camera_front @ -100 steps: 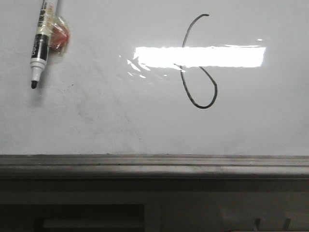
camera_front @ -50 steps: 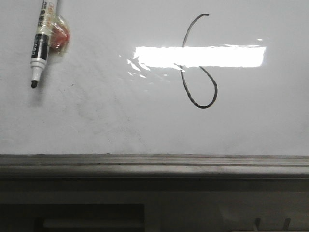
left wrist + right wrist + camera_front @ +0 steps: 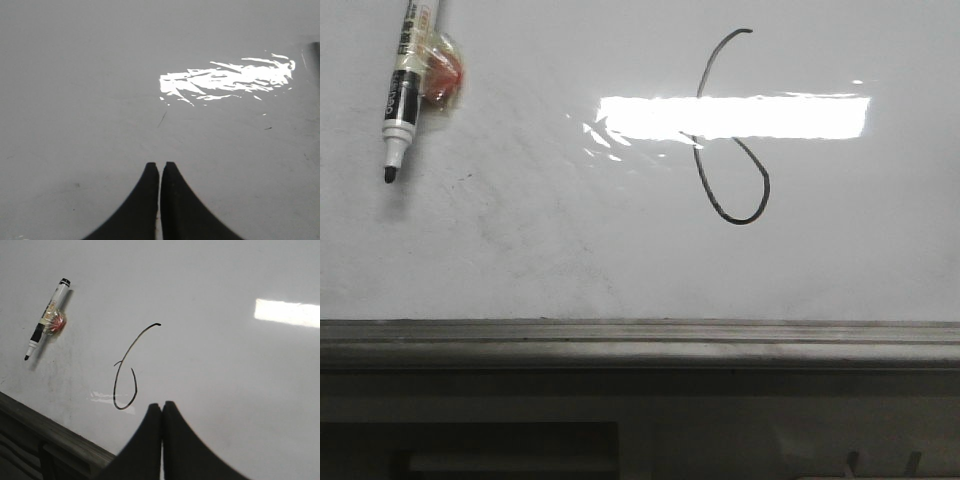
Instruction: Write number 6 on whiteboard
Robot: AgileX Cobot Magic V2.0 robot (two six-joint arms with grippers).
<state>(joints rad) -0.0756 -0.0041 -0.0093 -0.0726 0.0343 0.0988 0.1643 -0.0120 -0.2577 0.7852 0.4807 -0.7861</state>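
Number 6 (image 3: 125, 371) sits drawn just upper-left of the right gripper (image 3: 162, 407) on the whiteboard (image 3: 520, 250). Both grippers pinched closed, empty; left gripper (image 3: 160, 167) probably farther, 6 not in its view.

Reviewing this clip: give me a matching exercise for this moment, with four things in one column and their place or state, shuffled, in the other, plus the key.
Things:
1. marker
2. number 6
3. grey ledge
4. right gripper

Places or states:
A. runs along the bottom edge of the whiteboard
B. fingers together, holding nothing
C. lies uncapped at the board's upper left, tip pointing down
D. drawn in thin black line, crossed by a bright glare

Pairs: 1-C, 2-D, 3-A, 4-B
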